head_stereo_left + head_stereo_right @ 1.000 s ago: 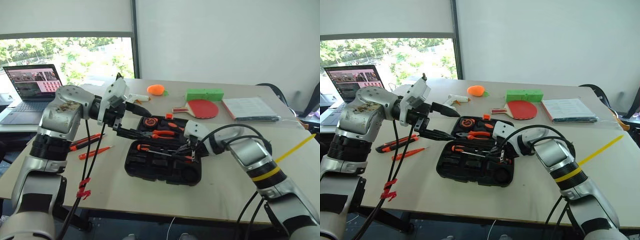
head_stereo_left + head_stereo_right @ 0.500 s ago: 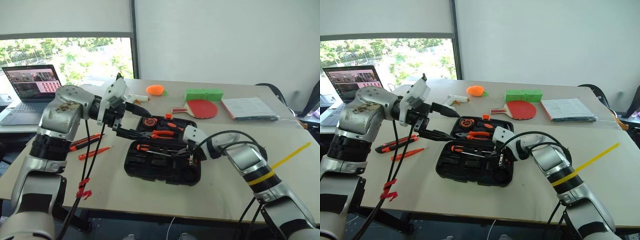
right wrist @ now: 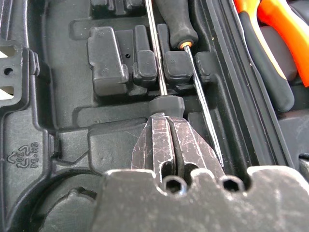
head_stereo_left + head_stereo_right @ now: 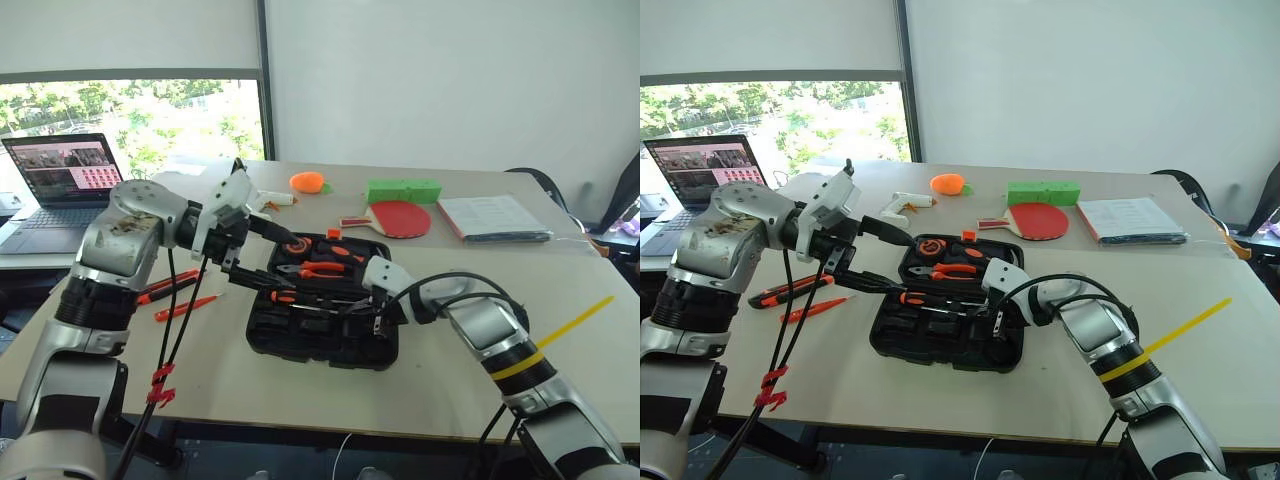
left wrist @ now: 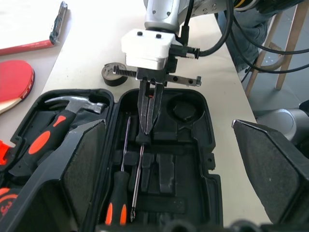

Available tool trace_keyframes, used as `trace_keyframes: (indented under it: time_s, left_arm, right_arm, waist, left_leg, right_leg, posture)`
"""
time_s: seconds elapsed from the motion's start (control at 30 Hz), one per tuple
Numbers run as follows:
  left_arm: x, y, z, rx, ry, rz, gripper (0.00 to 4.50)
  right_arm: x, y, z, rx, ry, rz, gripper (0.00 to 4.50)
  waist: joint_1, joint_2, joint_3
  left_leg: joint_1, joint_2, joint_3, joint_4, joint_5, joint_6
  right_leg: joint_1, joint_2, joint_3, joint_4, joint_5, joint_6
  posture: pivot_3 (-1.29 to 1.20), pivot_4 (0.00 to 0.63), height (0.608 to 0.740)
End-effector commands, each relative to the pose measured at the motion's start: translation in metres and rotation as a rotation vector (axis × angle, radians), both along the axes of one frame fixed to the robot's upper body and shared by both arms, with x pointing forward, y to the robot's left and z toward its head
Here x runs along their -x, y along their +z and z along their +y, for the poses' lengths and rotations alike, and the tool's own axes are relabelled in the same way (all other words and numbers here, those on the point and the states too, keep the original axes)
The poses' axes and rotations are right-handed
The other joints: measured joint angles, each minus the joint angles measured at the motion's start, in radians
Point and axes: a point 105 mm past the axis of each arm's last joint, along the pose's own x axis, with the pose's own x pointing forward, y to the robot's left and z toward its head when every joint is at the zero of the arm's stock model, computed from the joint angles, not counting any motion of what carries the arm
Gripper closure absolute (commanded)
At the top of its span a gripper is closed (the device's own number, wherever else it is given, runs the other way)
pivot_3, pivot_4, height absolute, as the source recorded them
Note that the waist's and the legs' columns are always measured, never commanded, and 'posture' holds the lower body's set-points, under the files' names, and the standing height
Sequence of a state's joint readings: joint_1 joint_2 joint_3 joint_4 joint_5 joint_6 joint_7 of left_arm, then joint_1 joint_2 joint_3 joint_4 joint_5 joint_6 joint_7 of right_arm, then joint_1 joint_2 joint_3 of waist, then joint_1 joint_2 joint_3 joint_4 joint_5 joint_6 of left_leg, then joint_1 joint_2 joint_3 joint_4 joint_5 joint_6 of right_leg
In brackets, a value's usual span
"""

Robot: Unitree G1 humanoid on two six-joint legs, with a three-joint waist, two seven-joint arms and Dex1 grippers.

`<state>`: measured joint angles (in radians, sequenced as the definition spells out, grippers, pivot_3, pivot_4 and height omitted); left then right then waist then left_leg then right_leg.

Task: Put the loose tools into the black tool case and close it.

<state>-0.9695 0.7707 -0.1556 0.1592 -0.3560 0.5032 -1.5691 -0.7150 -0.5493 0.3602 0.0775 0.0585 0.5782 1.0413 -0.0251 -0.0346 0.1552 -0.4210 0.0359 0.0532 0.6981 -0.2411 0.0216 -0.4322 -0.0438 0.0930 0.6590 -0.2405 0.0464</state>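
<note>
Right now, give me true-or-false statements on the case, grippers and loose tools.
The black moulded plastic tool case lies open. True.
The right gripper is open. False: shut, tips down inside the case.
The left gripper is open above the case. True.
The black-orange utility knife is in the case. False: it lies on the table, left of the case.
The small round black roll fills its recess. False: it sits on the table beside the case.

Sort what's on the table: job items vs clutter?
Job: black tool case, screwdriver in right claw, second screwdriver, utility knife, orange stick tool, black roll.
Clutter: glue gun, red paddle, green block, laptop, papers.
</note>
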Motion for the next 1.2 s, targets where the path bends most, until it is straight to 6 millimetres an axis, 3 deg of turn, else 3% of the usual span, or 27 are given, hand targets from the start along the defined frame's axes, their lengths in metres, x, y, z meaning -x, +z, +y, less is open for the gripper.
trace_keyframes:
  time_s: [0.03, 0.17, 0.2, 0.3, 0.5, 0.57, 0.67, 0.77, 0.9, 1.2]
  left_arm:
    - [0.003, 0.006, 0.008, -0.007, 0.028, -0.036, 0.00]
    - [0.005, -0.008, 0.039, -0.034, 0.151, -0.020, 0.00]
    - [0.005, -0.012, 0.048, -0.041, 0.193, -0.010, 0.00]
    - [0.008, -0.023, 0.076, -0.060, 0.321, 0.015, 0.00]
    - [0.026, -0.058, 0.169, -0.252, 0.648, 0.040, 0.00]
    - [0.031, -0.067, 0.195, -0.339, 0.706, 0.031, 0.00]
    - [0.031, -0.069, 0.217, -0.430, 0.739, 0.018, 0.00]
    - [0.016, -0.059, 0.219, -0.473, 0.727, -0.006, 0.00]
    - [-0.002, -0.052, 0.206, -0.494, 0.670, 0.000, 0.00]
    - [-0.049, -0.074, 0.165, -0.665, 0.592, 0.141, 0.00]
  right_arm:
    - [0.010, 0.017, 0.008, -0.111, 0.031, 0.027, 4.47]
    - [0.024, 0.083, 0.008, -0.338, 0.064, -0.073, 4.47]
    - [0.029, 0.093, 0.004, -0.368, 0.067, -0.075, 4.47]
    - [0.046, 0.109, -0.007, -0.394, 0.086, -0.075, 3.84]
    - [0.094, 0.116, -0.024, -0.343, 0.209, -0.064, 1.63]
    - [0.101, 0.116, -0.025, -0.336, 0.226, -0.056, 1.07]
    - [0.106, 0.115, -0.024, -0.338, 0.228, -0.056, 0.02]
    - [0.108, 0.114, -0.023, -0.343, 0.224, -0.063, 0.02]
    - [0.107, 0.114, -0.020, -0.354, 0.198, -0.085, 0.02]
    - [0.114, 0.110, -0.017, -0.399, 0.131, -0.107, 0.02]
  waist:
    - [0.000, 0.000, 0.000]
    - [-0.008, 0.001, 0.001]
    - [-0.010, 0.001, 0.001]
    - [-0.011, 0.001, 0.001]
    - [-0.013, 0.000, 0.001]
    - [-0.012, 0.000, 0.001]
    - [-0.011, -0.001, 0.002]
    - [0.009, -0.002, 0.002]
    - [0.022, -0.003, 0.002]
    - [0.026, -0.005, 0.002]
  left_leg:
    - [0.000, 0.000, 0.000, 0.000, 0.000, 0.000]
    - [-0.004, 0.000, 0.000, -0.001, 0.000, 0.000]
    - [-0.004, 0.000, -0.001, -0.001, 0.000, 0.000]
    - [-0.005, 0.000, -0.002, -0.003, 0.000, 0.000]
    - [-0.004, 0.002, 0.000, -0.005, 0.000, 0.000]
    - [-0.003, 0.002, 0.000, -0.004, 0.000, 0.000]
    - [-0.002, 0.003, 0.002, -0.004, 0.000, 0.000]
    - [-0.002, 0.003, 0.002, -0.003, 0.001, -0.001]
    - [-0.003, 0.002, 0.003, -0.003, 0.001, -0.001]
    - [-0.006, 0.002, 0.002, -0.003, 0.000, -0.001]
  right_leg:
    - [0.000, 0.000, 0.000, 0.000, 0.000, 0.000]
    - [-0.005, 0.000, 0.002, 0.001, 0.000, 0.000]
    - [-0.007, 0.000, 0.002, 0.002, 0.000, 0.000]
    - [-0.007, 0.000, 0.001, 0.002, 0.000, 0.000]
    - [-0.006, -0.001, 0.000, -0.002, -0.001, -0.002]
    - [-0.006, -0.001, -0.001, -0.001, -0.001, -0.002]
    - [-0.005, -0.001, -0.001, -0.001, -0.001, -0.003]
    - [-0.004, -0.001, -0.003, -0.001, -0.001, -0.004]
    - [-0.004, -0.001, -0.003, -0.002, -0.001, -0.003]
    - [-0.005, 0.000, -0.003, -0.002, -0.001, -0.003]
  posture:
    - [0.00, 0.150, 0.736]
    - [0.00, 0.150, 0.736]
    - [0.00, 0.150, 0.736]
    - [0.00, 0.150, 0.736]
    - [0.00, 0.150, 0.736]
    - [0.00, 0.150, 0.736]
    - [0.00, 0.150, 0.736]
    - [0.00, 0.150, 0.736]
    - [0.00, 0.150, 0.736]
    - [0.00, 0.150, 0.736]
